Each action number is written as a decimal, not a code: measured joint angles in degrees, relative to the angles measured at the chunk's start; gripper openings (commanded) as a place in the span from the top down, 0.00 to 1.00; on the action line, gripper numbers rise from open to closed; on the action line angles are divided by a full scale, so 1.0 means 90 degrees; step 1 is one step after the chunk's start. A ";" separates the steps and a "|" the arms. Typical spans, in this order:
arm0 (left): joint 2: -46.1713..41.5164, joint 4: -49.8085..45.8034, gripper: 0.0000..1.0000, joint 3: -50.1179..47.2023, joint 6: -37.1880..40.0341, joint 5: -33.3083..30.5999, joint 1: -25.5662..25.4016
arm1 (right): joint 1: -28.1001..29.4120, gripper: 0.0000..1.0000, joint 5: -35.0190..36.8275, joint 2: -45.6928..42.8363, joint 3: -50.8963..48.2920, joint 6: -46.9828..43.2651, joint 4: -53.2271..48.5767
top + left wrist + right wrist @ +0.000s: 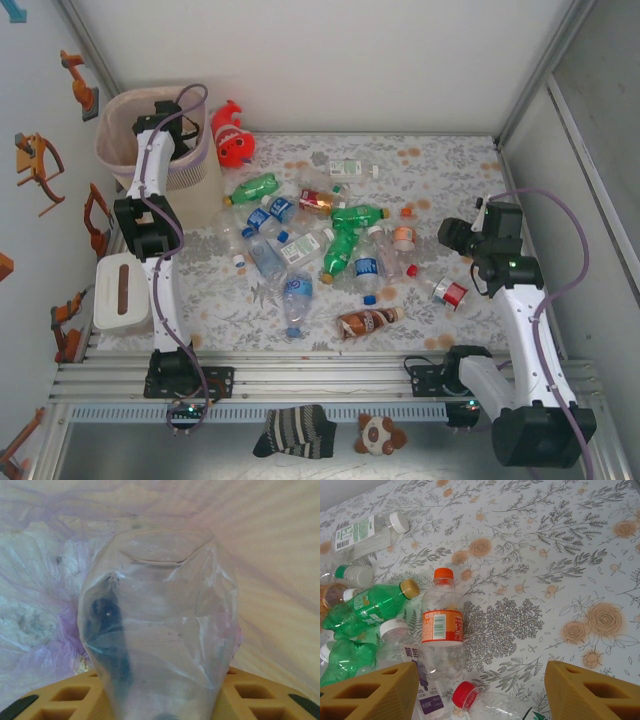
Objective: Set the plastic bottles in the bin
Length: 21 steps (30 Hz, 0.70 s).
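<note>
- A white-walled booth encloses a surface point(450, 160) covered in a rose-patterned cloth. The bottles point(320, 245) lie in a loose heap at its middle: clear ones with blue labels, green ones, one brown, one with a red band. From above, none of the label writing can be read.
- The bin point(120, 150) stands in the far left corner, with an orange fish toy point(232, 135) just beside it. The left arm point(150, 215) reaches over its rim and down inside. The right arm point(520, 300) bends above the right side of the surface.
- Left wrist: against the bin's pale pink inside, the left claw point(160, 705) pinches a crushed clear bottle point(160, 620) between its yellow fingers point(65, 700). No label shows on it.
- Right wrist: the right claw point(480, 695) is spread wide above the cloth. An orange-capped bottle point(442, 630) has an orange label with a barcode, its print too small to read. Touching it is a purple-labelled bottle point(410, 665) with Chinese characters. To the left lies a green bottle point(367, 610) with a yellow cap. Farther off is a white-capped bottle point(365, 532) whose green-and-white label also carries a barcode.
</note>
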 measured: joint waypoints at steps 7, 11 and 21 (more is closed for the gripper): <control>-0.0029 0.0027 0.36 0.0000 -0.0073 0.0024 0.0000 | 0.0000 0.33 0.0000 -0.0002 0.0000 0.0029 0.0000; -0.0078 0.0041 0.29 0.0000 -0.0102 0.0024 0.0000 | 0.0000 0.33 0.0000 -0.0034 0.0000 0.0049 0.0000; -0.0852 0.0051 0.25 -0.0032 -0.0112 -0.0440 -0.0204 | 0.0000 0.33 -0.0005 -0.0049 0.0002 0.0095 0.0000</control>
